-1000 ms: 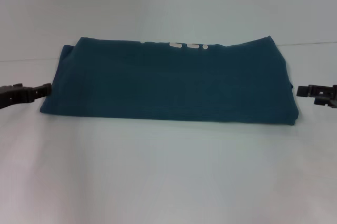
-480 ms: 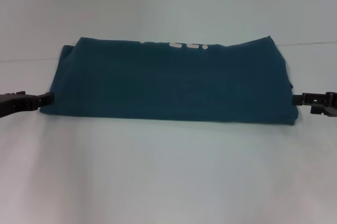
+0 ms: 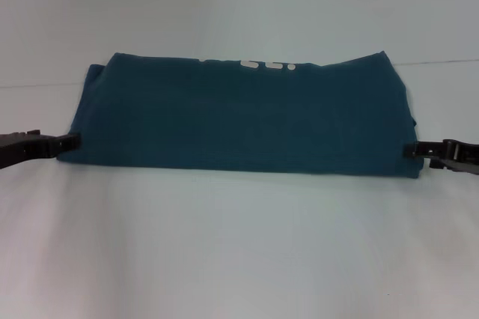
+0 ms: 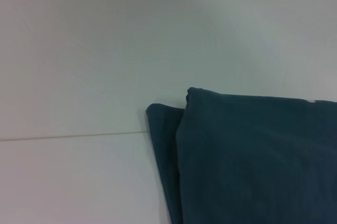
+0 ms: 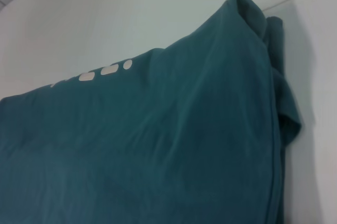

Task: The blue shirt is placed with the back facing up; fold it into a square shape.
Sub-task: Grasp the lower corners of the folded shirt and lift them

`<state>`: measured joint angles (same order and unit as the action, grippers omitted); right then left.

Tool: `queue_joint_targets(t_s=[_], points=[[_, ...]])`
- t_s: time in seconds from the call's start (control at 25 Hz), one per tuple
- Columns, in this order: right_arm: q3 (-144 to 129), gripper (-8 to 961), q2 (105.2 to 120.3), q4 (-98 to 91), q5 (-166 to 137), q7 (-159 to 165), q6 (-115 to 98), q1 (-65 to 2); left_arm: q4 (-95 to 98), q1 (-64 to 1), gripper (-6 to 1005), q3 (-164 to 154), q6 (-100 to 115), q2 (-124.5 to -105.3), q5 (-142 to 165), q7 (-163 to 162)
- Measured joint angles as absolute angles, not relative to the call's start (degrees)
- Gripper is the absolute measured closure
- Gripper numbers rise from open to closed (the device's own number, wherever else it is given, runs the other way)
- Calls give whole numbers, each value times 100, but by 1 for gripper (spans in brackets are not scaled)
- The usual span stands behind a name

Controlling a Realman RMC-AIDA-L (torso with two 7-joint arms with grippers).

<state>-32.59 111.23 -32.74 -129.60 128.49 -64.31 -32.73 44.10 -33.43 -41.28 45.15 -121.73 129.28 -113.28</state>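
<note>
Teal-blue cotton, the folded blue shirt [image 3: 243, 113] lay as a wide band on the white table [image 3: 239, 244] as we found both the left gripper [image 3: 69, 141] and right gripper [image 3: 410, 150] had closed in to its end edges, seemingly for the crosswise fold, finger state indiscernible.

Left hand [image 3: 69, 140]: a slim black body of matte, blocky segments, tapering to a narrow flat tip, with a small raised lug on its upper edge; it shows at the 9 o'clock edge of the head view. Right hand [image 3: 410, 150]: likewise black, angular and stepped in outline, with small notched projections along its upper edge; it shows at the 3 o'clock edge.
</note>
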Motion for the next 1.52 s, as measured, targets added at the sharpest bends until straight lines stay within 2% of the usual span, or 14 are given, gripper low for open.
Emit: queue_joint_targets(t_s=[0.32, 0.56, 0.88, 1.08, 1.52], points=[[-3336, 179, 11236, -3263, -12964, 12842, -6193, -3386, 4404, -3360, 172, -4167, 4509, -12173, 12928, -11328], [-3462, 300, 11258, -3081, -12964, 12841, -5949, -3472, 4403, -3370, 173, -4166, 4500, -12173, 12928, -11328], [-3555, 782, 11253, -3034, -12994, 12850, -5952, -3467, 4415, -3374, 171, -4165, 4499, -12169, 12928, -11327], [-3506, 951, 11266, -3111, -12978, 12841, -5970, -3392, 4418, -3369, 172, -4163, 4500, -12165, 12928, -11323], [-3265, 951, 11216, -3120, -12782, 12541, -6068, -3339, 4340, -3366, 171, -4165, 4369, -12169, 12936, -11324]])
